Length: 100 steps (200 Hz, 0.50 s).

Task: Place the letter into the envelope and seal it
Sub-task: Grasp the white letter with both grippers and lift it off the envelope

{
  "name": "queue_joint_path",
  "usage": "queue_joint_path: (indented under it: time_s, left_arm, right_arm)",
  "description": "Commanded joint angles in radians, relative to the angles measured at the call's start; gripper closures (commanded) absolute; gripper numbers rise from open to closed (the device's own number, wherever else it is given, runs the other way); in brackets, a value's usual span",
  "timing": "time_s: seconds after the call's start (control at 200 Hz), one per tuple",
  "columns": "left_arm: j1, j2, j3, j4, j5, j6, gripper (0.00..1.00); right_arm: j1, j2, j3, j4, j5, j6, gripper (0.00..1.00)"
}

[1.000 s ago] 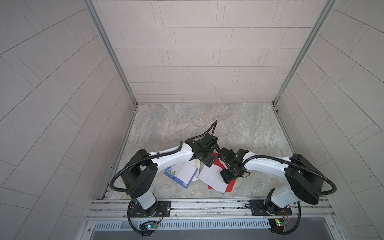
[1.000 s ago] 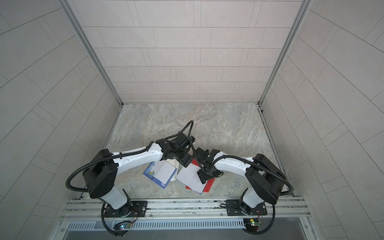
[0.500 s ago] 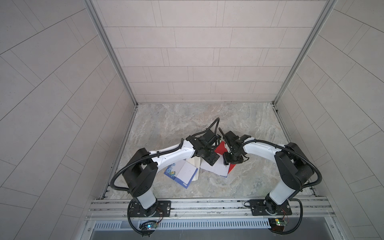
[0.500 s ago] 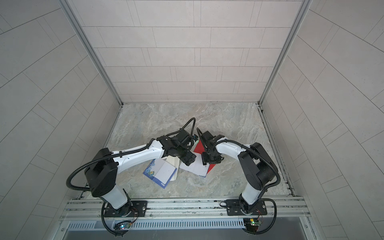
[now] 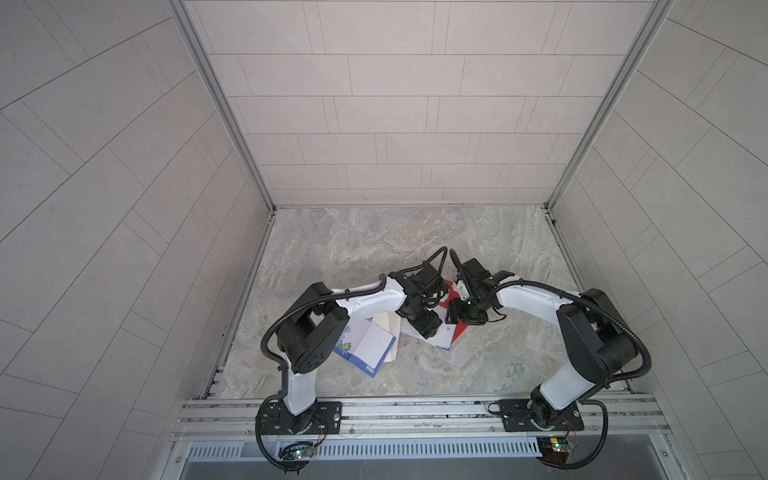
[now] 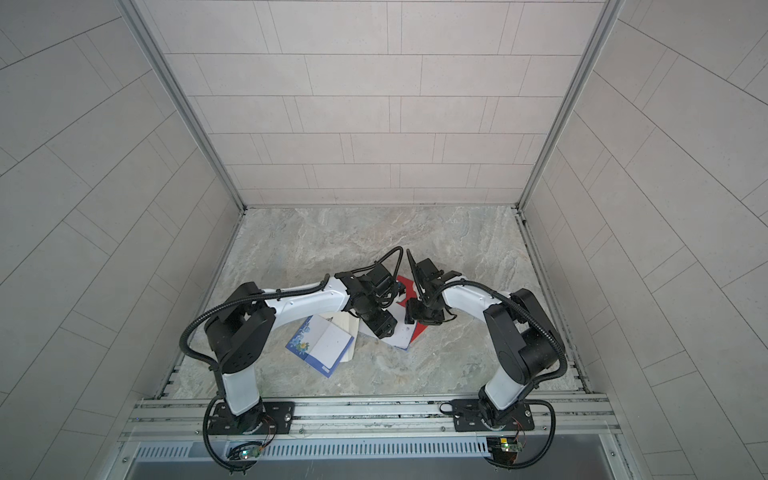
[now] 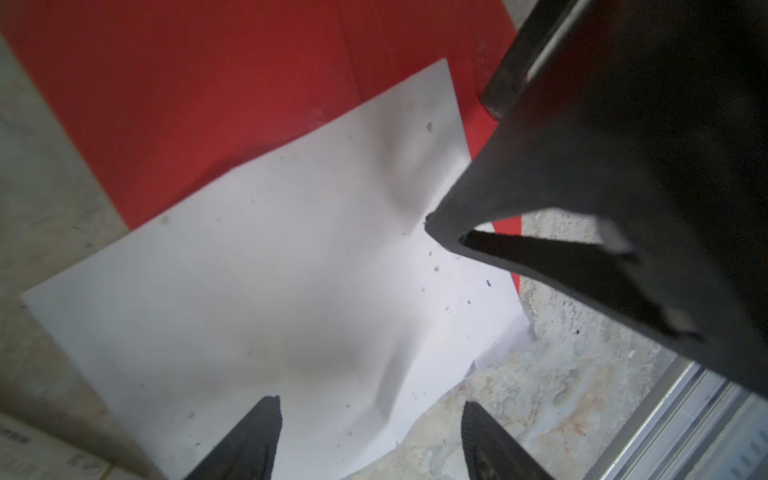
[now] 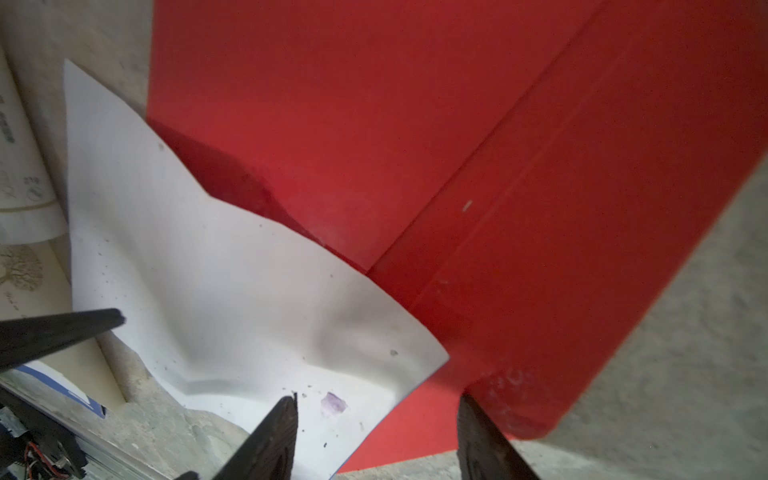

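Right wrist view: letter crumpled, half over the envelope.
Top views hide this from me; its long axis crosses the envelope's crease; left gripper and right gripper gape, empty.

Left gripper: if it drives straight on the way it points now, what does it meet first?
Most likely the white letter, which lies partly over the red envelope; the left gripper points at it, jaws open. How near is unclear.
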Motion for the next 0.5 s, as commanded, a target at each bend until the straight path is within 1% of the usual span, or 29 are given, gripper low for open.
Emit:
queue_joint_path:
  time_s: [0.0, 0.24, 0.495]
  left_arm:
    - [-0.006, 0.018, 0.026, -0.029, 0.042, 0.043, 0.25]
    - [0.003, 0.072, 0.028, -0.024, 0.047, 0.057, 0.24]
    - [0.038, 0.079, 0.007, 0.039, 0.111, 0.021, 0.24]
  right_arm:
    - [0.001, 0.042, -0.040, 0.092, -0.019, 0.013, 0.37]
    - [0.001, 0.047, -0.063, 0.194, -0.084, 0.053, 0.38]
    - [-0.003, 0.040, -0.069, 0.283, -0.149, 0.060, 0.37]
